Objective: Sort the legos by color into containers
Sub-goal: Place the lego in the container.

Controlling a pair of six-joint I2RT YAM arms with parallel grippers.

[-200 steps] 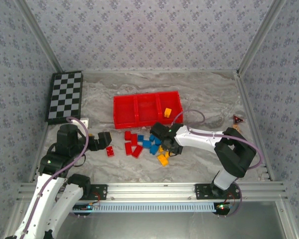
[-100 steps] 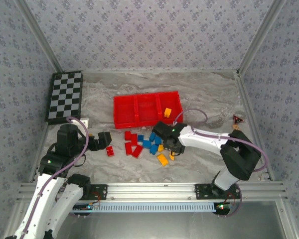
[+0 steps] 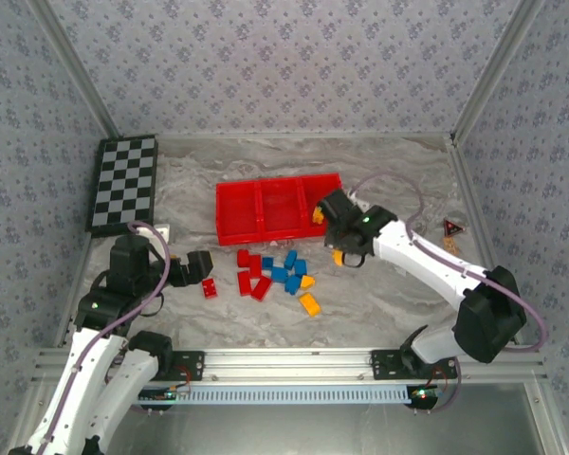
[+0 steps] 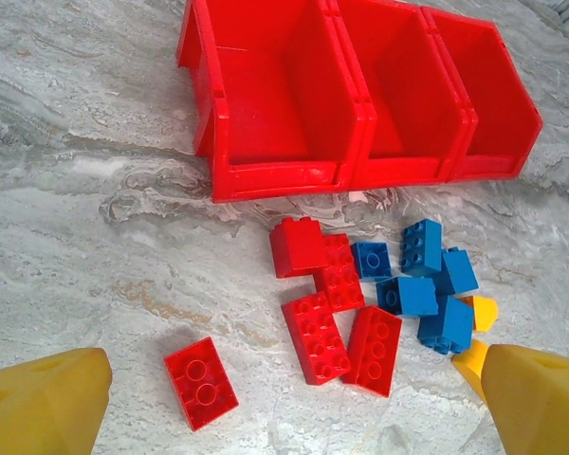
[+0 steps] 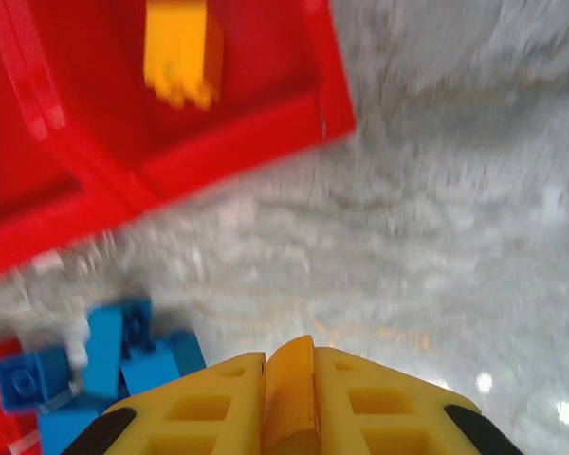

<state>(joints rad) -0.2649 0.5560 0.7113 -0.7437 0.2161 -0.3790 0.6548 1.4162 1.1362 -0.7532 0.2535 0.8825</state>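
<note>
Yellow-fingered left tool (image 3: 205, 267): held up over the near left of the worktop (image 3: 398, 294), its fingers (image 4: 47, 403) spread wide with nothing between them.
Lone red lego (image 3: 210, 288): flat on the marble just beside that tool (my left wrist camera shows its hollow underside plainly).
Loose pile: red ones (image 3: 251, 277) cluster on the left, blue ones (image 3: 286, 271) sit against them on the right, and I count two yellow-orange ones (image 3: 310, 303) at the pile's right and near edge.
Right tool (image 3: 340, 254): over the worktop just in front of the tray's right end, clamped on a yellow-orange lego (image 5: 289, 374). I see only a sliver of it between the pads.
Red tray (image 3: 266, 234): just beyond the pile, three compartments side by side.
Right compartment (image 3: 330, 194): one yellow-orange brick (image 3: 318, 214) lies inside.
Checkerboard (image 3: 123, 185): far left, well apart from the tray.
</note>
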